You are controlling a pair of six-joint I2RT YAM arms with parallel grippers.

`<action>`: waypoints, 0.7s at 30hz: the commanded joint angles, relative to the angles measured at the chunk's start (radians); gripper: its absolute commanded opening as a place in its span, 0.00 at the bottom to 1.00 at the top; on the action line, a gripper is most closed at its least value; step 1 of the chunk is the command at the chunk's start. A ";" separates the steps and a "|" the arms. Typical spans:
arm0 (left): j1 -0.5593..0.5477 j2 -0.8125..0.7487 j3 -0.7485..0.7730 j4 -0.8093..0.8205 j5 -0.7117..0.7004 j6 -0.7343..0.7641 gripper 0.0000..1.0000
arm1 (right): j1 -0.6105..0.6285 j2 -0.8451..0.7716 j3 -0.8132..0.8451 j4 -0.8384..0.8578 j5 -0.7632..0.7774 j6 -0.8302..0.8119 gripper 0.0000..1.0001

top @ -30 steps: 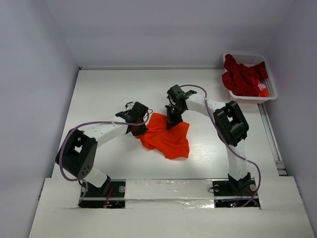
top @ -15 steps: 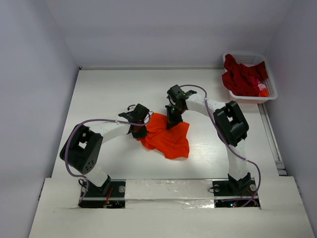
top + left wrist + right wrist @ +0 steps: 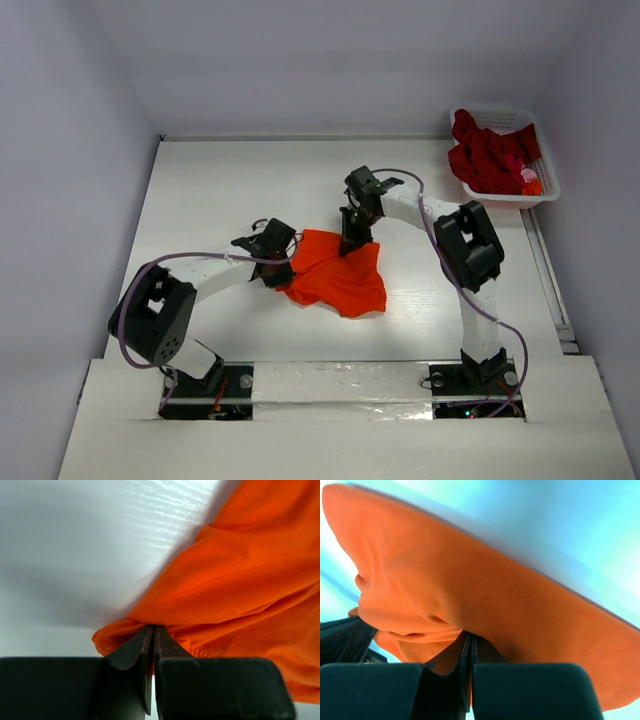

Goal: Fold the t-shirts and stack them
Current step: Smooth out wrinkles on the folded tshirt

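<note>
On the counter (image 3: 220, 190), near its middle, the orange shirt (image 3: 335, 275) lies crumpled and partly lifted.

Grip, left tool (image 3: 152, 632): jaws pressed together, pinching a stitched edge at the shirt's left side.

Grip, right tool (image 3: 470, 640): jaws pressed together on a bunched fold at the shirt's far edge, with cloth draping from it.

Both pinches sit low over the counter. The red shirts (image 3: 490, 155) are in the basket (image 3: 548, 190) at the far right corner, well apart.

Step in hand, as judged: spreading the shirt flat ahead of the first fold.

To do it well:
- Draw the two tools apart evenly, so the cloth between them goes taut without pulling free of either pinch.
- Lift enough for the hanging part to clear the counter and unroll, then lay it down smoothly.

Whether shoulder, sleeve or hem is pinched cannot be told. If the two holds are not matching corners, the spread will likely come out skewed and a regrip would be wise.

Risk: a thin pinch slipping under tension.
</note>
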 commanded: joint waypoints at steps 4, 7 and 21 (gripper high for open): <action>0.001 -0.024 -0.064 -0.193 0.000 0.012 0.00 | -0.039 0.042 0.080 -0.002 0.059 -0.007 0.00; 0.001 -0.038 -0.058 -0.205 0.006 0.011 0.00 | -0.048 0.055 0.094 -0.007 0.059 -0.007 0.00; -0.008 -0.104 -0.020 -0.276 0.034 0.012 0.00 | -0.075 0.094 0.132 -0.013 0.056 -0.014 0.00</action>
